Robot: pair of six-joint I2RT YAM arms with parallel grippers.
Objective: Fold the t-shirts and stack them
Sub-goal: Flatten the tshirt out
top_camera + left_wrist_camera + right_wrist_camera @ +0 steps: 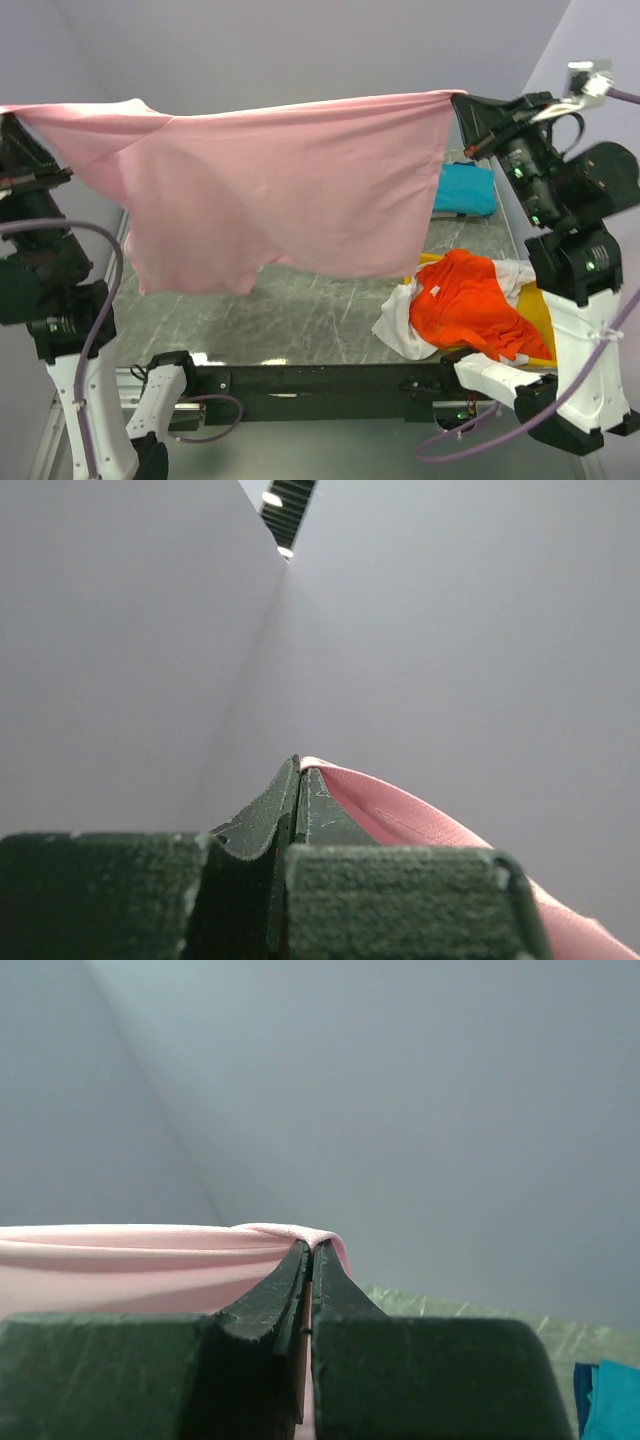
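Observation:
A light pink t-shirt [290, 190] hangs stretched wide in the air above the table. My left gripper [8, 112] is shut on its left top corner, and the pink hem [400, 815] runs off to the right of the jaws there. My right gripper [458, 98] is shut on the right top corner, with pink cloth [150, 1260] spreading left from the jaws. An orange-red t-shirt [470, 305] lies crumpled on a white t-shirt [400, 330] at the right front. A folded teal-blue t-shirt [465, 188] rests at the back right.
A yellow tray [540, 320] lies under the orange and white shirts at the right. The grey-green marbled tabletop [300, 320] shows below the hanging shirt. Plain walls [300, 40] close in at the back and sides.

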